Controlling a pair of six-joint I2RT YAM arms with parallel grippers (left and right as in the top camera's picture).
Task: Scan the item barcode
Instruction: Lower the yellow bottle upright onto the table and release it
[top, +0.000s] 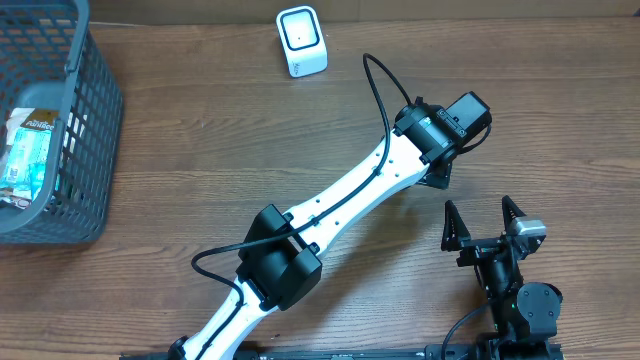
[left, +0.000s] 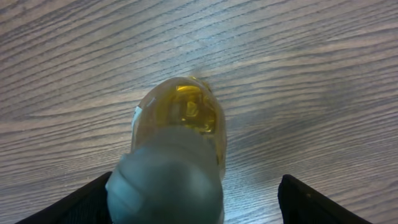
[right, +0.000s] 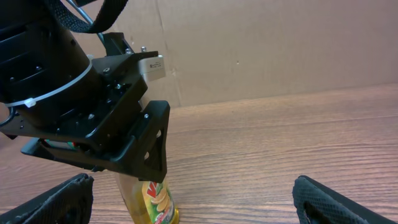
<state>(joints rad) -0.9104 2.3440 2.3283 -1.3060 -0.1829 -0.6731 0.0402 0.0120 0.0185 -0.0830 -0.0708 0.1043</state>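
Two open, empty claws: left gripper (left: 193, 202) straddles the upright can (left: 180, 118), right gripper (top: 478, 206) hangs near, scanner (top: 301, 41) far centre, scan seemingly pending.

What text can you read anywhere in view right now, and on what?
On the can: red logo letters, partly hidden by the left gripper; unreadable.
On the packet in the basket: white print, too small to read.
On the sticker on that gripper: too blurred.
Nothing reads clearly.

A grey plastic mesh basket (top: 100, 120) sits at the wooden table's (top: 200, 170) left edge, packets (top: 25, 150) inside. A white boxy scanner (top: 301, 41) stands far centre. A yellow cylindrical can (right: 157, 202) stands upright right of centre.
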